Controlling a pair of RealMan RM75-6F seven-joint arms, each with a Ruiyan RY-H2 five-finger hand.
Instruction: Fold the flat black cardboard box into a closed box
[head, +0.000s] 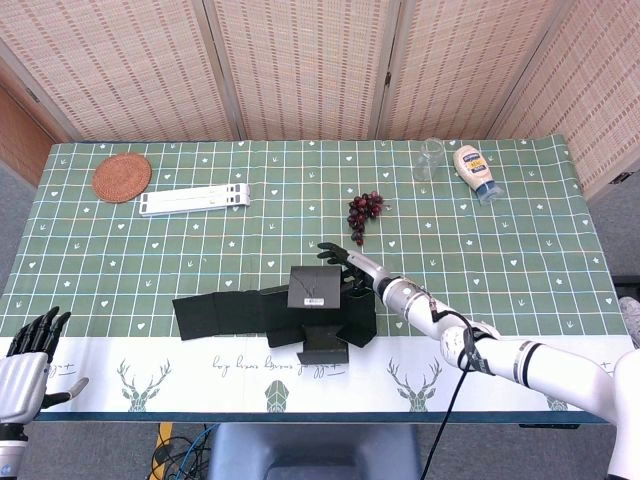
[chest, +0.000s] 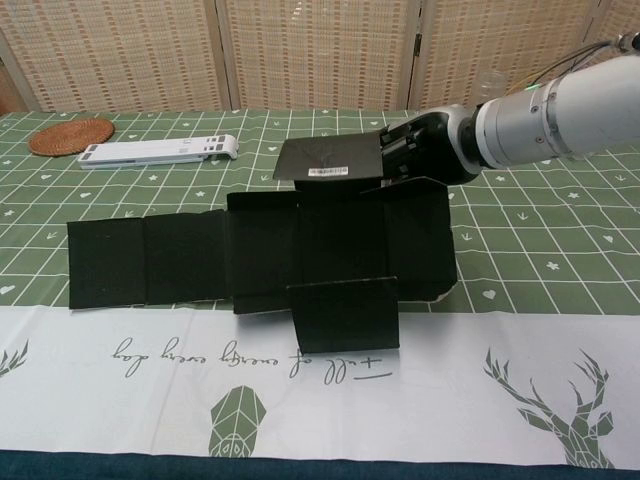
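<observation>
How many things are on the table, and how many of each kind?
Black cardboard box: 1
Woven coaster: 1
White folding stand: 1
Bunch of grapes: 1
Clear glass: 1
Squeeze bottle: 1
Total: 6

Right hand (head: 350, 262): black fingers, dark palm; in the chest view (chest: 418, 146) a black, blocky body.
Right wrist: silver metal cylinder with a darker ring, then a pale grey section.
Right forearm: glossy white shell with a black band partway along.
Right arm cable: thin black cable looping off the forearm and hanging down past the table's near edge.
Left hand (head: 25, 345): black fingers on a silver-grey ribbed palm body.
Left thumb: light grey.
</observation>
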